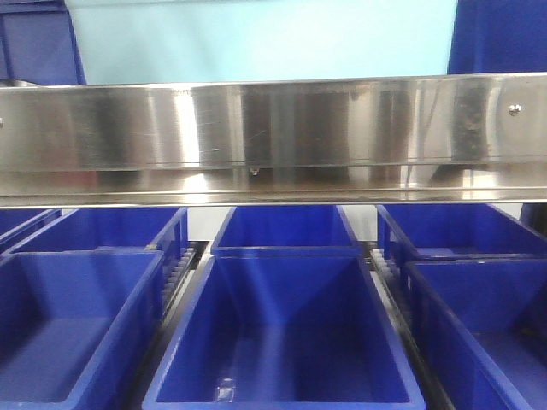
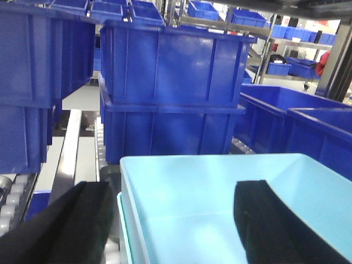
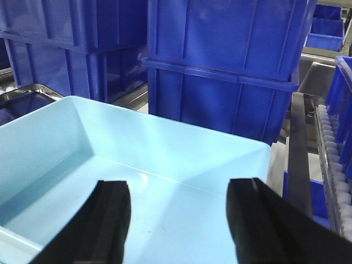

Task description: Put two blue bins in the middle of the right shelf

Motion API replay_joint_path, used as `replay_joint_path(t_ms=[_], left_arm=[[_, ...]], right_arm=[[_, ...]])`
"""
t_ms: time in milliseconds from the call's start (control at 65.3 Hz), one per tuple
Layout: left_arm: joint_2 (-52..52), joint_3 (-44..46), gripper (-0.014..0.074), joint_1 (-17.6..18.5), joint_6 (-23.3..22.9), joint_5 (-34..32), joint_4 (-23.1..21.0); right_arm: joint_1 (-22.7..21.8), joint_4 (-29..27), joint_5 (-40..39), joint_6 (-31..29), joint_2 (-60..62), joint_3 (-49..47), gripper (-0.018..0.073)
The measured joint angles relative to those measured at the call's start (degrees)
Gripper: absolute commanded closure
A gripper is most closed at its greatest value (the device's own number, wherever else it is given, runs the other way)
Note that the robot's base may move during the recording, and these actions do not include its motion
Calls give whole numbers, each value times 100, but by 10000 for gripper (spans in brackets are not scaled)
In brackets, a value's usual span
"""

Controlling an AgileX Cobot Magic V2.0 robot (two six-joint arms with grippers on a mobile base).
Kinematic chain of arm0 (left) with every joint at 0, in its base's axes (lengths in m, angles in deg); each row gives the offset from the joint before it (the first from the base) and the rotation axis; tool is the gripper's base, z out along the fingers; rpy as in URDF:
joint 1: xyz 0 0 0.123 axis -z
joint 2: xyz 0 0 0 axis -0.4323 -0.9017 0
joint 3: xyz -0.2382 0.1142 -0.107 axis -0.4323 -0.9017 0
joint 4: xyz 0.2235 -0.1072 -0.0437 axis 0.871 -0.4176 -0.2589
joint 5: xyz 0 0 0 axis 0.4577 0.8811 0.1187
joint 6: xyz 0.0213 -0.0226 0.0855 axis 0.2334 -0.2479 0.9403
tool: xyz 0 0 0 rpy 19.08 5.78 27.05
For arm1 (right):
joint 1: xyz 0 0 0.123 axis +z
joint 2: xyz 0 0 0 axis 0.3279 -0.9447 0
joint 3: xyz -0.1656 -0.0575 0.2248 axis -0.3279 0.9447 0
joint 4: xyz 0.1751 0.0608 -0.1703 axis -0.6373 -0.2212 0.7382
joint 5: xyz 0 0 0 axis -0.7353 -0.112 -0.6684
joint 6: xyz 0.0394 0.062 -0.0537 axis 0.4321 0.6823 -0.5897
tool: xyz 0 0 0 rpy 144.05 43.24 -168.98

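— So, placing step?
— Seemingly: blue bins [image 1: 256, 38] nested, above the rail of the right shelf middle [image 1: 273, 128]. Left claw [image 2: 173, 190] spread astride one wall, right claw [image 3: 179, 187] spread over the inside, gripping nothing.
— Next?
— Probably lifting clear, backing straight out.

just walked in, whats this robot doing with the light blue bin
Both arms are at a pale light-blue bin. The left gripper and right gripper are each open, black fingers spread at the bin and gripping nothing. Stacked dark blue bins stand around it. In the front view the pale bin shows just above the shelf's steel front rail; whether it rests on that level can't be told.
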Motion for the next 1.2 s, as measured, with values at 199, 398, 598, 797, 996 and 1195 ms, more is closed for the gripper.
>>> replay_joint_path(t_ms=[199, 398, 598, 797, 996, 1195], left_arm=[[0, 0, 216, 0, 0, 0, 0], [0, 0, 216, 0, 0, 0, 0], [0, 0, 216, 0, 0, 0, 0], [0, 0, 216, 0, 0, 0, 0], [0, 0, 216, 0, 0, 0, 0], [0, 0, 216, 0, 0, 0, 0]], right_arm=[[0, 0, 0, 0, 0, 0, 272], [0, 0, 0, 0, 0, 0, 272], [0, 0, 0, 0, 0, 0, 272], [0, 0, 0, 0, 9, 0, 272], [0, 0, 0, 0, 9, 0, 272], [0, 0, 0, 0, 9, 0, 272]])
